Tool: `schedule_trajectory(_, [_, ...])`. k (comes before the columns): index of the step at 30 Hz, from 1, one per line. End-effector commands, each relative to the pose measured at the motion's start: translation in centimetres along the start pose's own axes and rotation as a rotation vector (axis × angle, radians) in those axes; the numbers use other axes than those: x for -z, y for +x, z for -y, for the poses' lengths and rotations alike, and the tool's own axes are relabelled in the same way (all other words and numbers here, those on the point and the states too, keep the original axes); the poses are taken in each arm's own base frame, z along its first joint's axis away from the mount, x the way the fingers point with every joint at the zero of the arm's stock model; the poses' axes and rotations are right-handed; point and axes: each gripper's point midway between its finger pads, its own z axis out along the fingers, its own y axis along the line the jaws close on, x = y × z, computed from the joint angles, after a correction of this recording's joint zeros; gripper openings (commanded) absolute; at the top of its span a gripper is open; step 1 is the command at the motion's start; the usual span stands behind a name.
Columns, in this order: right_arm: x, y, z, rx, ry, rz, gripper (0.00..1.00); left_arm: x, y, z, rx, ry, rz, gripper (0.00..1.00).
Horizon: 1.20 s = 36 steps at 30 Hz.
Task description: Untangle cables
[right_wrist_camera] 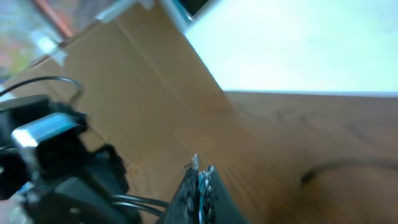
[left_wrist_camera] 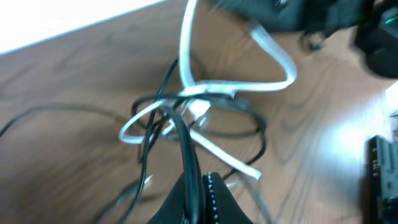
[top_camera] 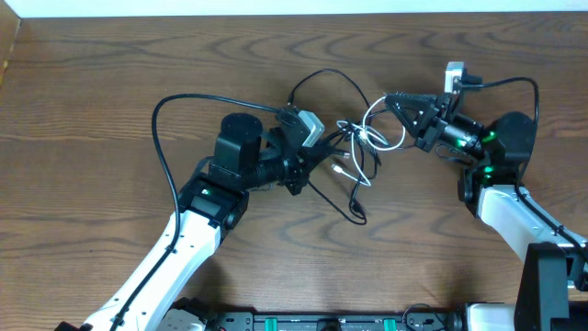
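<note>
The cables, a knot of thin black cords with one thin white cable wound through them, hang in the air above the middle of the brown wood-grain table, between the two arms. In the overhead view one black loop arches away from the knot toward the far edge. Other black strands trail toward the near edge and end in a small curl. The white cable forms a rounded loop on the right side of the knot. From the left wrist camera that loop rises from the knot and climbs toward the blurred dark body of the right arm. A thin black cable runs straight out of the knot and down into the left gripper. That gripper is clenched on the strand, with its dark fingers pressed together around it. Seen from above, the left gripper touches the left side of the knot, reaching in from the lower left. The right gripper points in from the right, with its tip at the top of the white loop. In the right wrist view the right gripper is pinched closed, a sliver of white shows at its tip, and it appears to be grasping the white cable.
</note>
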Motion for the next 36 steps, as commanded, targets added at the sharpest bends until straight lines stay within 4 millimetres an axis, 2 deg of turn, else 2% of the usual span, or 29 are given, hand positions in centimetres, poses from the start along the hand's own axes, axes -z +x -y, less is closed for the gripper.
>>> schedule_trajectory(1, [0.1,-0.1,-1.1,0.010,-0.046,-0.019,0.01,0.1,1.0,-1.7,-0.012,-0.105,-0.048,0.08])
schedule_trajectory(7, [0.6,-0.3,-0.4,-0.034,-0.023,-0.011,0.01,0.3,3.4,-1.5,-0.031,-0.096,-0.142,0.08])
schedule_trajectory(12, [1.2,-0.1,0.8,-0.113,0.020,-0.012,0.01,0.5,4.4,-1.8,-0.018,-0.114,-0.182,0.07])
schedule_trajectory(18, [2.9,1.3,5.3,-0.333,0.197,0.003,0.01,0.5,4.3,-1.7,-0.020,-0.106,-0.181,0.07])
schedule_trajectory(25, [4.9,4.1,10.0,-0.549,0.445,0.028,0.01,0.3,3.8,1.5,-0.108,0.086,-0.146,0.08])
schedule_trajectory(31, [6.2,5.7,12.1,-0.632,0.585,0.040,0.01,0.4,3.7,2.3,-0.134,0.132,-0.132,0.08])
schedule_trajectory(36, [6.5,5.8,12.5,-0.624,0.610,0.045,0.01,0.6,2.8,3.9,-0.175,0.224,-0.083,0.07])
